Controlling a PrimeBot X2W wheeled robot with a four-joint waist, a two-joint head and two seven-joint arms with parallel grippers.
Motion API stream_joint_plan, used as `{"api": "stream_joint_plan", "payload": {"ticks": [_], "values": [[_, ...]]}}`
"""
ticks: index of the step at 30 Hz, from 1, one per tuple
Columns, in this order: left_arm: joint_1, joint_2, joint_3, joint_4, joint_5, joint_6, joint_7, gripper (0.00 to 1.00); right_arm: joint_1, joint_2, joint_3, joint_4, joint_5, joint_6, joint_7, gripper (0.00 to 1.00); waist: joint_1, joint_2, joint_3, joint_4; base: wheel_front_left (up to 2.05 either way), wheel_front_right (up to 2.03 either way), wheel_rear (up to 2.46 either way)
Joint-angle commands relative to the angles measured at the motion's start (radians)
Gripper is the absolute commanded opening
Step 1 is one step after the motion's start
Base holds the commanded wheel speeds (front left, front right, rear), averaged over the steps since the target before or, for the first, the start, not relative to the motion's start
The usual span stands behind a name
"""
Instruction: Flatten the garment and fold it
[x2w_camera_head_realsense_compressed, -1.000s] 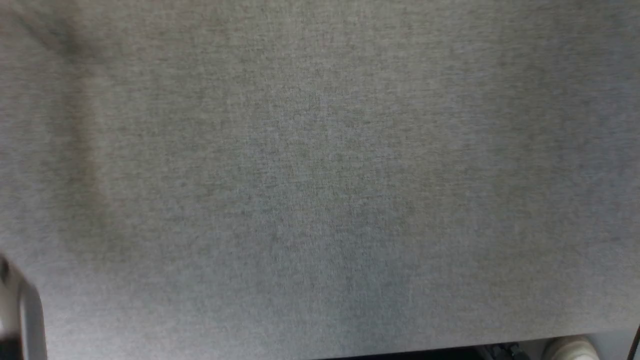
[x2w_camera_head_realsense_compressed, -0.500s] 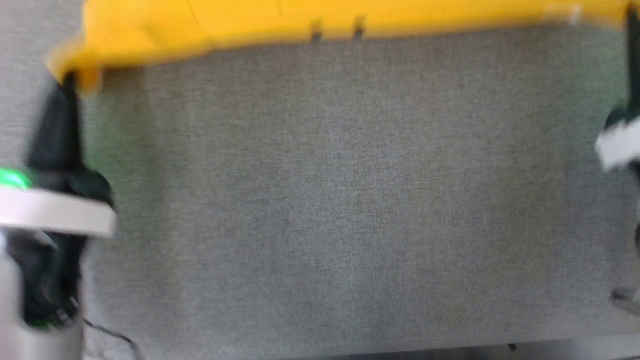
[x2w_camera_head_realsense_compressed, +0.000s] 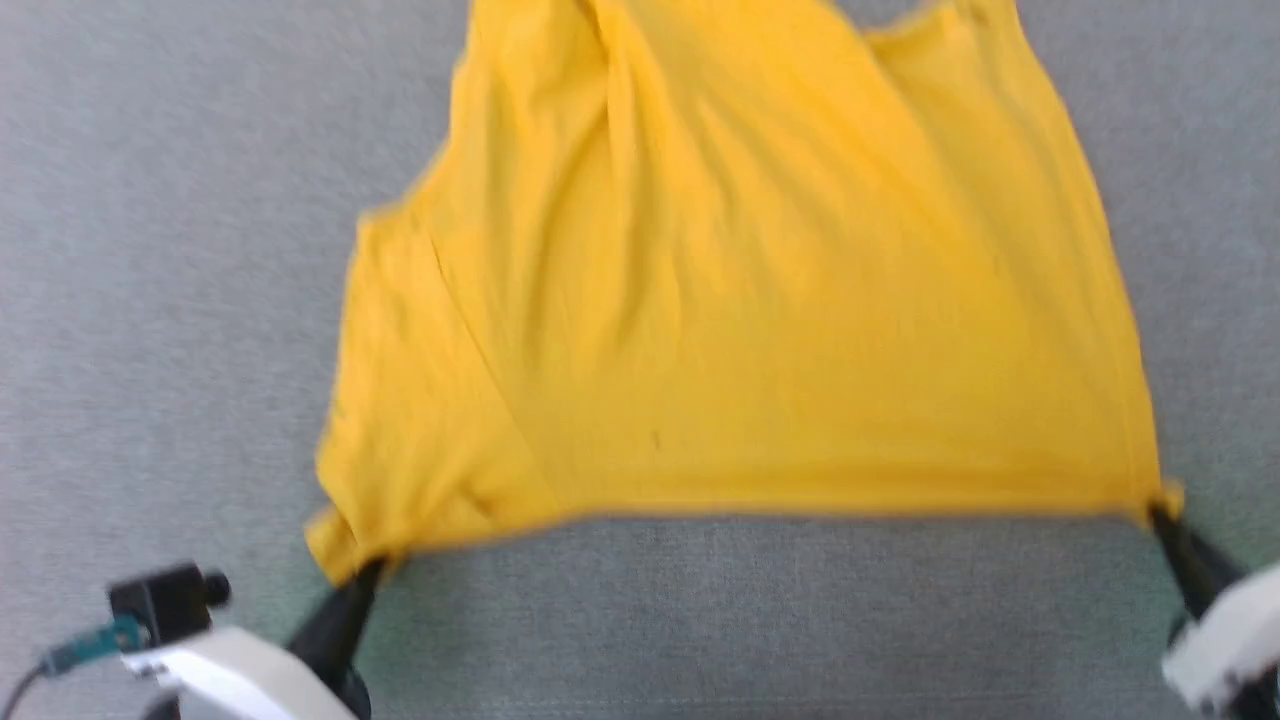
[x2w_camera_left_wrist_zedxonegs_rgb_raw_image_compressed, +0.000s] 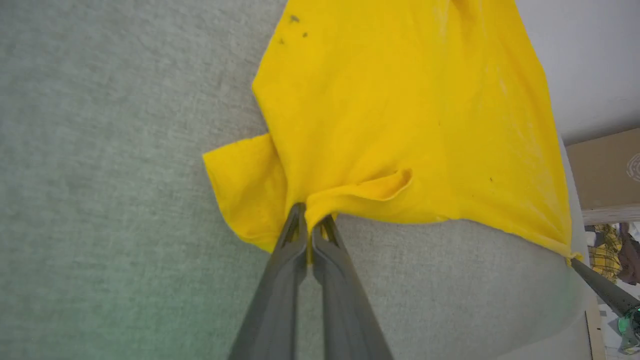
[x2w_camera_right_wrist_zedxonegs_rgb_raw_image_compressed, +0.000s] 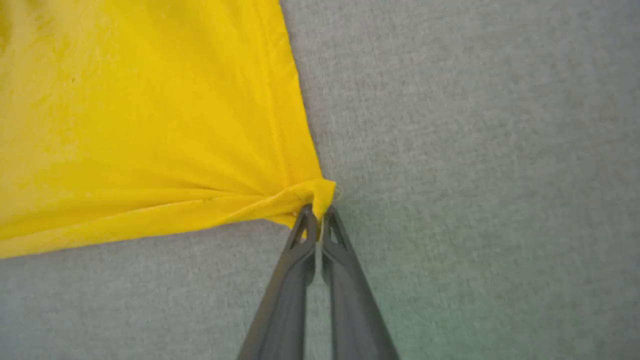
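The bright yellow garment (x2w_camera_head_realsense_compressed: 740, 300) lies spread on the grey fabric surface (x2w_camera_head_realsense_compressed: 150, 250), plain side up, its near edge stretched straight between my two grippers. My left gripper (x2w_camera_head_realsense_compressed: 368, 570) is shut on the garment's near left corner, where the cloth bunches and folds over (x2w_camera_left_wrist_zedxonegs_rgb_raw_image_compressed: 310, 225). My right gripper (x2w_camera_head_realsense_compressed: 1160, 515) is shut on the near right corner (x2w_camera_right_wrist_zedxonegs_rgb_raw_image_compressed: 319, 207), pulling the hem taut. A small dark speck (x2w_camera_head_realsense_compressed: 655, 440) marks the cloth near the hem. In the left wrist view the right gripper's fingers (x2w_camera_left_wrist_zedxonegs_rgb_raw_image_compressed: 600, 287) reach the far corner.
Grey fabric surface (x2w_camera_right_wrist_zedxonegs_rgb_raw_image_compressed: 475, 150) extends all around the garment. A small black camera with a teal cable (x2w_camera_head_realsense_compressed: 165, 595) sits on my left arm. A cardboard box (x2w_camera_left_wrist_zedxonegs_rgb_raw_image_compressed: 607, 170) and a white wall (x2w_camera_left_wrist_zedxonegs_rgb_raw_image_compressed: 590, 55) lie beyond the surface's edge.
The head camera has swung, so the whole picture has shifted: from bare grey surface, to the garment's edge at the top, to the garment spread mid-frame with both grippers on its near corners.
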Motion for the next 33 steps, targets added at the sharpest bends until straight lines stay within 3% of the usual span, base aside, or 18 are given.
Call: {"api": "stream_joint_plan", "payload": {"ticks": [1,10,19,25,33], "values": [[0.03,0.006,0.001,0.003,-0.014,0.01,0.017,0.0,0.04,-0.007,-0.015,-0.004,0.011,-0.002,0.03,0.0,0.0004,0.0,-0.115,0.031,0.0,0.0,0.0],[0.191,0.04,-0.013,-0.048,-0.075,0.049,0.147,0.0,0.215,0.023,-0.081,-0.073,0.054,-0.002,0.227,0.0,0.0004,0.0,-0.211,0.029,0.0,0.0,0.0],[0.259,0.065,0.013,-0.141,-0.069,0.071,0.15,0.0,0.263,0.059,-0.116,-0.14,0.041,-0.002,0.26,0.0,0.0004,0.0,-0.262,0.03,0.0,0.0,0.0],[0.176,0.087,0.002,-0.198,-0.001,0.054,0.111,0.0,0.218,0.038,-0.101,-0.174,0.018,-0.002,0.234,0.0,0.0004,0.0,-0.248,0.028,0.0,0.0,0.0],[-0.058,0.115,-0.039,-0.182,0.082,0.0,0.079,0.0,0.041,-0.026,-0.044,-0.171,-0.022,-0.002,0.192,0.0,0.0004,0.0,-0.165,0.008,0.0,0.0,0.0]]}}
